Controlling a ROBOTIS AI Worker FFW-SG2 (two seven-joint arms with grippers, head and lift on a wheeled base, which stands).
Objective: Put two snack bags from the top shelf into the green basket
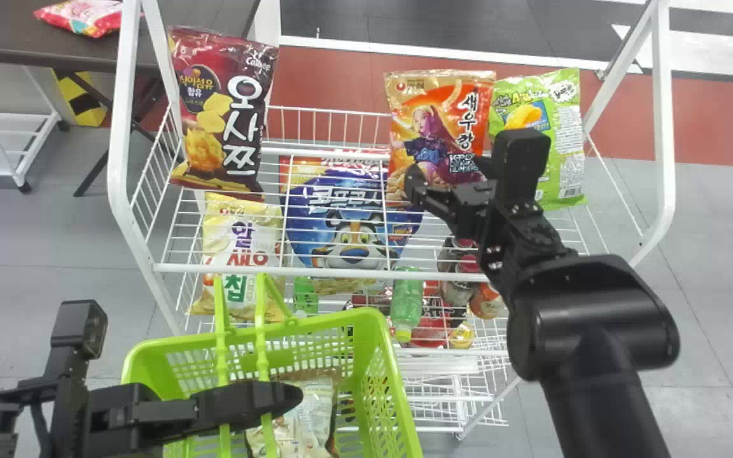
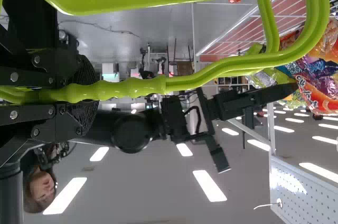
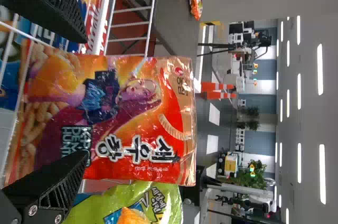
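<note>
Green basket (image 1: 373,321) sat in front of the top shelf (image 1: 315,271), likely put there to make the carry short. Left claw (image 2: 87,94) was clenched on the basket's handles (image 1: 261,356), above its left part, presumably to keep it steady and its mouth turned up for the drop.

One bag (image 1: 306,413) lay inside the basket; if it counted, one of the two was done and one more was needed.

Orange snack bag (image 3: 137,123) stood upright on the shelf, beyond the basket and to its right. Right claw (image 3: 84,97) was released there, fingers spread with the bag's width between them, not squeezing. That wide straddle looked meant for a side-to-side pinch, so this was probably the grasp step. Next: close gently, lift clear of the wire, bring it back over the basket.

Green snack bag (image 1: 567,140) stood just past the orange one, farther right of the basket; a finger could snag it. Dark red snack bag (image 1: 220,114) stood beyond the basket's left part, out of the way.
</note>
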